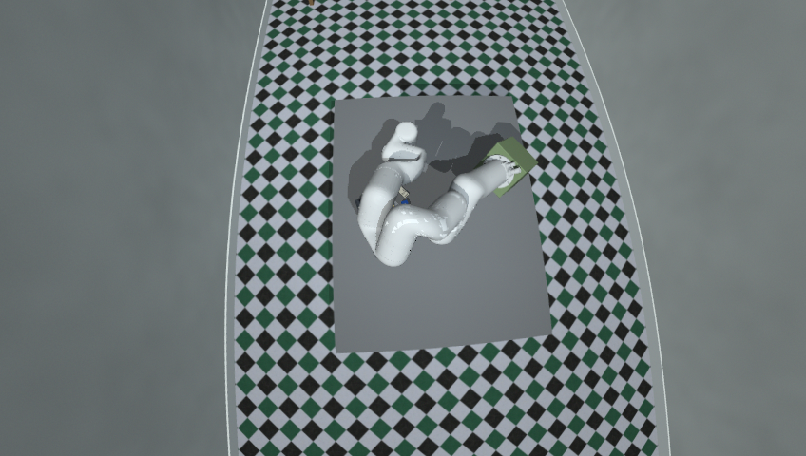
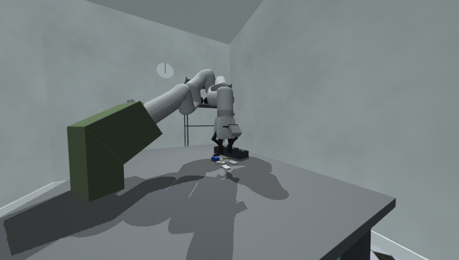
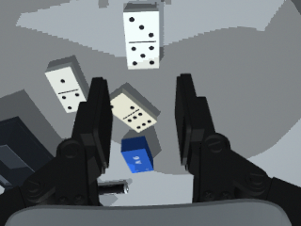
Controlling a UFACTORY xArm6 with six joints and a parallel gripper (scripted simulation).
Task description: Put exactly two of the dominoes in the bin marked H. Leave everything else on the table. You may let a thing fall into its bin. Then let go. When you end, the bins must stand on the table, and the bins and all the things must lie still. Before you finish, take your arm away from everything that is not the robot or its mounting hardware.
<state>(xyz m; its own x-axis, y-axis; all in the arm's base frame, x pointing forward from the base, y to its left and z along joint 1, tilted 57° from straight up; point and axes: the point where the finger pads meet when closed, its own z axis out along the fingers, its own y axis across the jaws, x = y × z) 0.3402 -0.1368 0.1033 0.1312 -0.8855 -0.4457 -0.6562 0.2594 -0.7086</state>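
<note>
In the wrist view my gripper [image 3: 142, 95] is open and empty, hanging over the table. A cream domino [image 3: 134, 112] lies flat on the table below, between the two fingers. A second domino [image 3: 66, 85] lies to its left and a third domino [image 3: 143, 34] lies farther ahead. The dark row of bins [image 3: 19, 145] shows at the left edge; no letters are readable. In the exterior view the gripper [image 2: 225, 148] hangs just in front of the bins [image 2: 232, 153], above the dominoes [image 2: 226, 164].
A small blue block [image 3: 137, 153] lies just behind the cream domino; it also shows in the exterior view [image 2: 215, 158]. The green base block [image 2: 106, 144] of the arm stands at the near left. From above, the arm [image 1: 407, 215] hides most of the objects.
</note>
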